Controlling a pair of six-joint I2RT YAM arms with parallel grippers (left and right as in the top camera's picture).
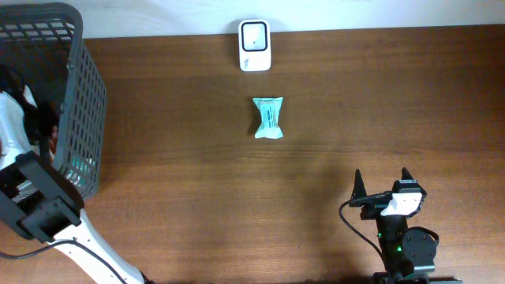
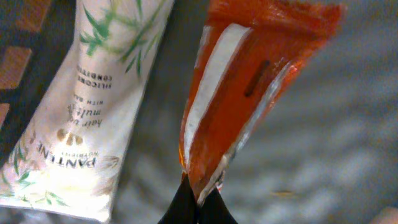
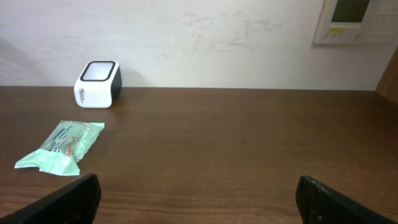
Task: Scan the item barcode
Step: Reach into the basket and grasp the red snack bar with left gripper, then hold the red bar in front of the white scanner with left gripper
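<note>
In the left wrist view my left gripper [image 2: 199, 202] is shut on the lower corner of an orange-and-white item packet [image 2: 249, 93], with its two black fingertips pinched together on the wrapper's edge. From overhead the left arm reaches into the grey basket [image 1: 79, 102], and the gripper itself is hidden there. The white barcode scanner [image 1: 254, 45] [image 3: 97, 83] stands at the table's far edge. My right gripper [image 1: 383, 183] [image 3: 198, 202] hovers open near the front right, holding nothing.
A pale green packet [image 1: 267, 117] [image 3: 61, 145] lies on the table just in front of the scanner. A white Pantene tube [image 2: 81, 118] lies in the basket beside the orange packet. A wall panel [image 3: 351, 22] hangs behind the table.
</note>
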